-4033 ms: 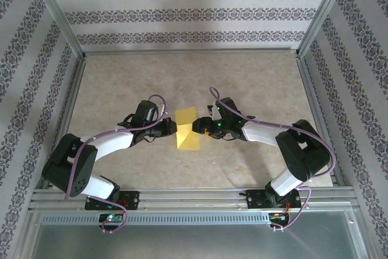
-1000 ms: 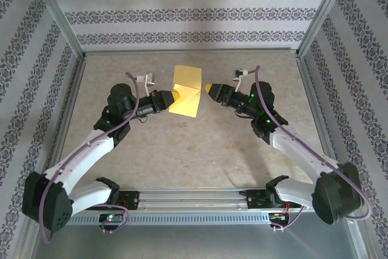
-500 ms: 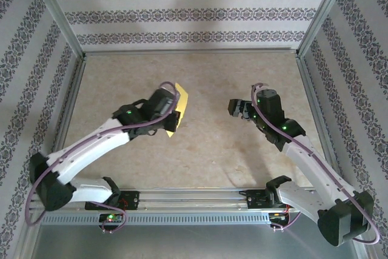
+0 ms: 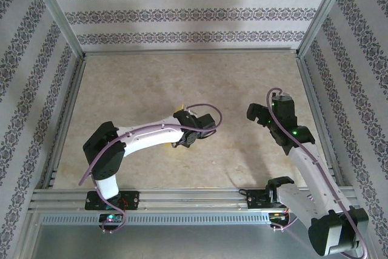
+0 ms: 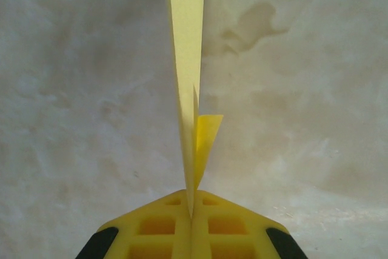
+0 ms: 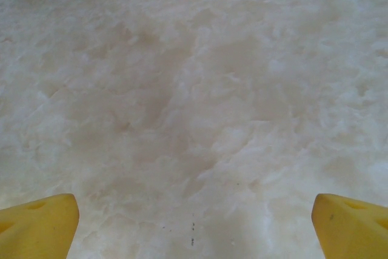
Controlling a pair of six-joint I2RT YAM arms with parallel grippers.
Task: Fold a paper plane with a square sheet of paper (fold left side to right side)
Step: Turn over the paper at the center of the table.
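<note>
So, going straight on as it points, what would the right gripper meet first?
Probably the table top: the open right gripper tilts down toward it, and the way there looks free in its wrist view.

The square sheet of paper [image 5: 185,59] stands edge-on between the closed left jaws and runs straight ahead of them above the surface [image 5: 315,89], one small flap leaning out to their right, while the spread right jaws sit well apart to the right, over the surface.
</note>
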